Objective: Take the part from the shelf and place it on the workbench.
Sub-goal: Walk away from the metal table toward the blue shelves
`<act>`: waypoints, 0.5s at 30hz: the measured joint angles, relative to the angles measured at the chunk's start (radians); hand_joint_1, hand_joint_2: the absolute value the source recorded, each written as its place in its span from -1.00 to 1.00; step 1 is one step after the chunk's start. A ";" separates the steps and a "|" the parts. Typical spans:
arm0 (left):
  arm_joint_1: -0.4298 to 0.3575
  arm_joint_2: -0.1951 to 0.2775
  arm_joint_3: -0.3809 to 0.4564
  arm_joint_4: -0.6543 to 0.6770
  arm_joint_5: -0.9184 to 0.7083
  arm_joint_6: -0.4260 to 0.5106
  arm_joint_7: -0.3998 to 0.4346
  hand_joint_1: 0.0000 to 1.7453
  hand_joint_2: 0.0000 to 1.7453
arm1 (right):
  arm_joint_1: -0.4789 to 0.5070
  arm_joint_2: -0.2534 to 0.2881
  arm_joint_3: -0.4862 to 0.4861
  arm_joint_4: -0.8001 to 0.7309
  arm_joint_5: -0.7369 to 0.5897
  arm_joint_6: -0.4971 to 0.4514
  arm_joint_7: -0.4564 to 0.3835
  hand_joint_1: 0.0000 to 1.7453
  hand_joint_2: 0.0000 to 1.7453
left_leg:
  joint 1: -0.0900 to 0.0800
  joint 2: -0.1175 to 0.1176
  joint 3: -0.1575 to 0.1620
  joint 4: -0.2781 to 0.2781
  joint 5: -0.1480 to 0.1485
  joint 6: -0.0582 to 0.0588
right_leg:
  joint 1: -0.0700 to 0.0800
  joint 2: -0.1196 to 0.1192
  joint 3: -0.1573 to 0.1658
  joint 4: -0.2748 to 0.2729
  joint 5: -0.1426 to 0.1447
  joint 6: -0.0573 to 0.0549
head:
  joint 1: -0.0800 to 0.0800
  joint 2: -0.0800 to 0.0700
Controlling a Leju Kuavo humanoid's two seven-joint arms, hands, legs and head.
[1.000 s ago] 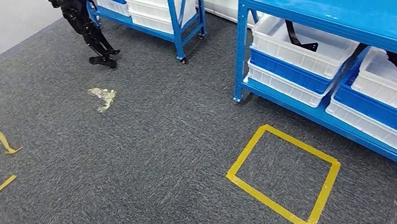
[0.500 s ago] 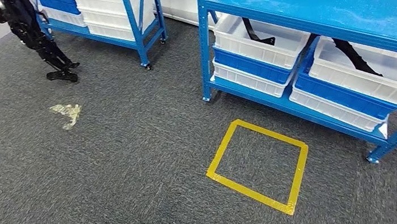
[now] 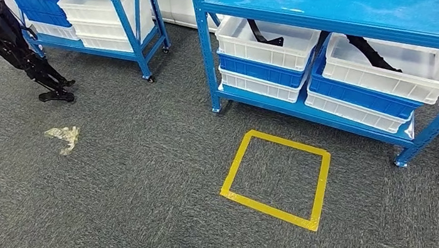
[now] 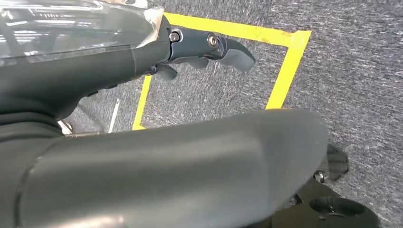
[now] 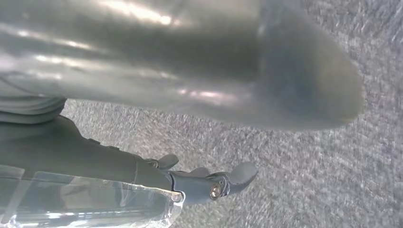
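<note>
1. Floor (image 3: 118,193): dark grey carpet that fills the near and left of the scene; it looks flat and firm enough for walking.
2. Blue shelf (image 3: 341,1): a steel rack at the far right with a glossy blue top deck. A second rack (image 3: 122,22) stands at the far left.
3. White bins (image 3: 264,42) and (image 3: 387,68): open trays stacked on blue ones on the low deck, tilted toward the aisle.
4. Part (image 3: 367,52): a long black bent strip lying inside the right bin; a similar one (image 3: 263,35) lies in the left bin. It is probably light, stiff and smooth. The straight middle run looks like the best place to grip it, lifting clear of the bin wall.
5. Yellow tape square (image 3: 276,180): marked on the carpet just in front of the shelf, probably a standing spot.
6. Left hand (image 4: 204,50) and right hand (image 5: 209,183): each hangs over the carpet holding nothing, fingers loosely apart.
7. Crumpled scrap (image 3: 64,137): litter at the left, well apart from the shelf.
</note>
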 joint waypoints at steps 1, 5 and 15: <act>0.000 -0.001 0.000 0.000 0.000 0.000 0.000 -1.00 -1.00 | 0.000 0.001 0.000 0.000 0.000 0.000 0.000 -1.00 -1.00 | 0.003 0.001 0.019 -0.036 0.017 0.001 | 0.003 0.000 0.001 0.001 -0.004 -0.001 | -0.001 0.000; -0.001 -0.003 0.000 0.000 -0.001 0.000 0.000 -1.00 -1.00 | 0.002 -0.001 0.001 0.000 -0.001 0.001 0.000 -1.00 -1.00 | 0.019 0.007 0.046 -0.095 0.050 -0.014 | -0.006 0.004 -0.095 0.190 -0.080 -0.004 | 0.002 0.000; 0.000 0.000 0.000 -0.001 -0.010 0.004 -0.009 -1.00 -1.00 | -0.003 0.003 0.003 0.000 -0.008 0.010 0.002 -1.00 -1.00 | 0.072 0.055 0.019 0.011 -0.021 -0.118 | -0.030 -0.017 -0.052 0.059 -0.006 0.015 | -0.026 0.000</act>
